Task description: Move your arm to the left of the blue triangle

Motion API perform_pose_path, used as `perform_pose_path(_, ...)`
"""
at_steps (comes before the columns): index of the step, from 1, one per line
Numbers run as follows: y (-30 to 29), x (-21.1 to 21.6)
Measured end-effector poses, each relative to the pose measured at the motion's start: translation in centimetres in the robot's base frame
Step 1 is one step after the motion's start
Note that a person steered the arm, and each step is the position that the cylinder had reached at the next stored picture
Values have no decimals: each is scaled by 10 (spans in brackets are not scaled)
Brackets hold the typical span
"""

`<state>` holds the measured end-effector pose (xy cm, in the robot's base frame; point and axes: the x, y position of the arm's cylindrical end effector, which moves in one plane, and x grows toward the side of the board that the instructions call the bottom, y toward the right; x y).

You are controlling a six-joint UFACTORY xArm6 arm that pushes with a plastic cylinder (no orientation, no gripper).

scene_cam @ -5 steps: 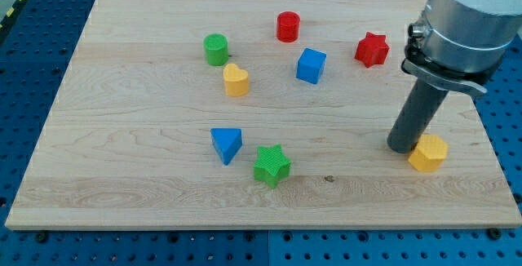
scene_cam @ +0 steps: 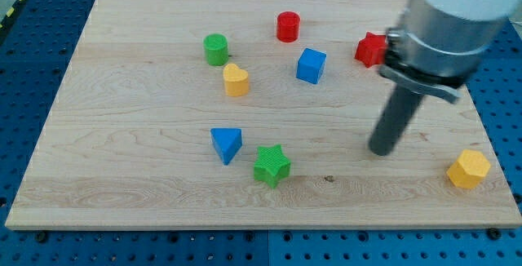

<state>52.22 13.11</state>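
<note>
The blue triangle (scene_cam: 226, 144) lies on the wooden board, left of centre and toward the view's bottom, with a green star (scene_cam: 271, 166) just to its lower right. My tip (scene_cam: 380, 150) rests on the board far to the triangle's right, touching no block. A yellow hexagon block (scene_cam: 468, 169) lies to the tip's lower right, apart from it.
A green cylinder (scene_cam: 215, 49), a yellow heart-like block (scene_cam: 236, 79), a red cylinder (scene_cam: 287, 26) and a blue cube (scene_cam: 311, 64) sit in the board's upper middle. A red star (scene_cam: 370, 49) is partly hidden behind my arm. The board's right edge (scene_cam: 489, 135) is near the hexagon.
My tip has moved left, away from the yellow hexagon. The hexagon now lies farther right and lower, near the board's right edge. The arm now covers part of the red star.
</note>
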Motion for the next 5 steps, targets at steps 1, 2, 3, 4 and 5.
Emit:
perform_pose_path(1, -48, -19)
perform_pose_path(2, -111, -27)
perform_pose_path(3, -185, -28)
perform_pose_path(4, -256, -28)
perform_pose_path(5, -259, -9)
